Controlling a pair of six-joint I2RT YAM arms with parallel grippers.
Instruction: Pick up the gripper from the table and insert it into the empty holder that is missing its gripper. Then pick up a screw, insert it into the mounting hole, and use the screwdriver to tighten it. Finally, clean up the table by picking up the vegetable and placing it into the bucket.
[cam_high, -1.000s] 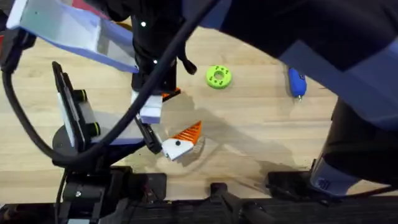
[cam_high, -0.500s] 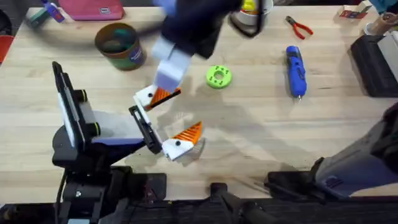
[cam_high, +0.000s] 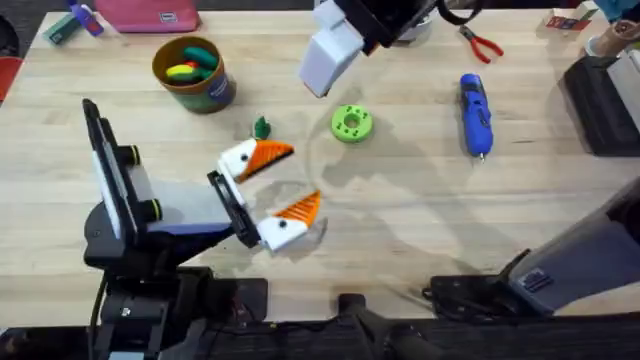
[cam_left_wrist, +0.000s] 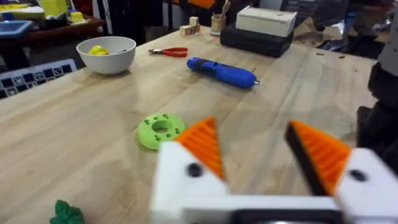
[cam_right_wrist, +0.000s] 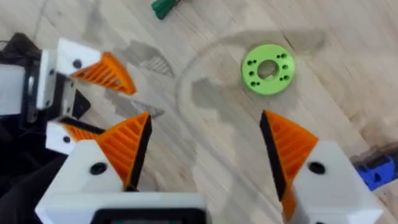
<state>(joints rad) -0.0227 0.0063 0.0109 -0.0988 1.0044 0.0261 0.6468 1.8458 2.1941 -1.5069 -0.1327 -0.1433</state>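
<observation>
My left gripper (cam_high: 303, 175) is held open above the table, its white holders (cam_high: 238, 158) both carrying orange ribbed pads (cam_left_wrist: 202, 146). The dark-green vegetable (cam_high: 262, 128) lies on the wood just beyond its far finger, also seen as the vegetable (cam_right_wrist: 163, 7) and the vegetable (cam_left_wrist: 65, 213). The bucket (cam_high: 192, 75) stands at the back left with coloured toys inside. The blue screwdriver (cam_high: 475, 112) lies at the right, the same screwdriver (cam_left_wrist: 222, 71). My right gripper (cam_right_wrist: 205, 155) hangs open high over the back middle, holding nothing. A loose gripper piece and a screw are out of view.
A green round disc (cam_high: 351, 123) lies between the vegetable and the screwdriver. Red-handled pliers (cam_high: 482, 42) and a white bowl (cam_left_wrist: 106, 53) sit at the far edge. A pink case (cam_high: 150, 15) lies at the back left, a black box (cam_high: 605, 100) at the right edge.
My right arm has lifted away from the left gripper toward the back middle, uncovering the vegetable and the bucket. The left arm has stayed put.
</observation>
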